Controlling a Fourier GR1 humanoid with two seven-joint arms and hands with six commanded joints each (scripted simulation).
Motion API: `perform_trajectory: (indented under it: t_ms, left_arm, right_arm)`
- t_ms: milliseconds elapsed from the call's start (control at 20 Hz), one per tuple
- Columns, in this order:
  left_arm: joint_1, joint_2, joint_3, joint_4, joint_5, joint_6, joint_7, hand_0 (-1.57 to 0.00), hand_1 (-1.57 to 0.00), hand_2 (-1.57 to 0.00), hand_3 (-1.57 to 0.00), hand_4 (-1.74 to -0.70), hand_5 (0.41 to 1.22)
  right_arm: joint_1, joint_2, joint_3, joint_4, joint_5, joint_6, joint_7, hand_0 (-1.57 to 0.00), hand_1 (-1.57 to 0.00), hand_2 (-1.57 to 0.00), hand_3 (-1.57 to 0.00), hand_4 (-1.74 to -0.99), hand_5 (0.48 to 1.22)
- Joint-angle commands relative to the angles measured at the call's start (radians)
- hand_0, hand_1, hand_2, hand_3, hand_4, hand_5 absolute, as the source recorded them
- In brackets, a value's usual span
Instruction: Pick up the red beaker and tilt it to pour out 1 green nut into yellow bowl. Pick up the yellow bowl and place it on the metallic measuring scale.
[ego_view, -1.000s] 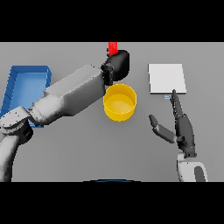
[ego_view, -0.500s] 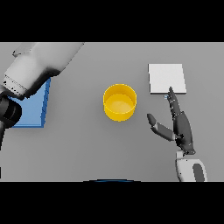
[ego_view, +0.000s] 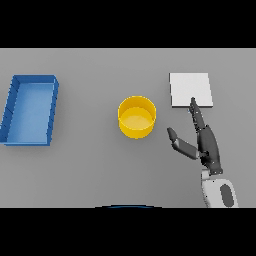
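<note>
**Left arm gone from view, bowl waits for the right hand**

Gone from the tabletop is the left arm: a second ago it reached across the middle with the red beaker held above the bowl, half a second ago only its upper part showed at the left edge over the blue tray, and now neither the arm, its hand nor the beaker shows anywhere. That reads as the pouring step being over, though whether a green nut lies inside the bowl cannot be told from here.

The yellow bowl (ego_view: 136, 117) stands upright near the middle of the tabletop, in the same spot as before. The blue tray (ego_view: 15, 95) sits by the left edge, now fully uncovered. The scale (ego_view: 190, 90), a pale square plate, lies toward the far right of the tabletop, apart from the bowl.

The right hand (ego_view: 206, 142) hovers between bowl and scale, closer to the near edge, much where it was before. Its fingers are straight and released, the thumb spread toward the bowl, a fingertip overlapping the scale's near edge. It grasps nothing.

What remains, by my judgement, is the second half: taking the bowl and setting it on the scale.
</note>
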Motion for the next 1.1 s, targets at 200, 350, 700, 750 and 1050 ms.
perform_trajectory:
  t_ms: [200,350,700,750,1050]
  left_arm:
    - [0.212,0.018,0.124,-0.046,0.155,0.16,0.166,-1.57,-1.57,-1.57,-1.56,-1.74,1.221]
    - [0.326,0.009,0.197,-0.107,0.251,0.218,0.265,-1.57,-1.57,-1.57,-1.57,-1.74,1.221]
    - [0.732,-0.057,0.242,-0.483,0.405,0.29,0.345,-1.57,-1.57,-1.57,-1.57,-1.74,1.221]
    - [0.771,-0.067,0.242,-0.536,0.417,0.293,0.361,-1.57,-1.57,-1.57,-1.57,-1.74,1.186]
    - [0.928,-0.095,0.233,-0.756,0.456,0.307,0.511,-1.57,-1.57,-1.57,-1.57,-1.66,0.868]
  right_arm:
    - [-0.009,-0.016,0.004,0.01,0.001,0.017,0.006,0.0,0.0,0.0,0.0,-1.134,0.632]
    - [-0.001,-0.011,0.009,0.018,-0.005,0.026,-0.006,0.0,0.0,0.0,0.0,-1.133,0.655]
    - [-0.004,-0.03,0.0,0.009,-0.003,0.026,-0.011,0.0,0.0,0.0,0.0,-1.166,0.676]
    - [-0.002,-0.03,0.003,0.009,-0.002,0.028,-0.009,0.0,0.0,0.0,0.0,-1.175,0.676]
    - [-0.001,-0.02,0.01,0.011,-0.005,0.032,-0.017,0.0,0.0,0.0,0.0,-1.155,0.669]
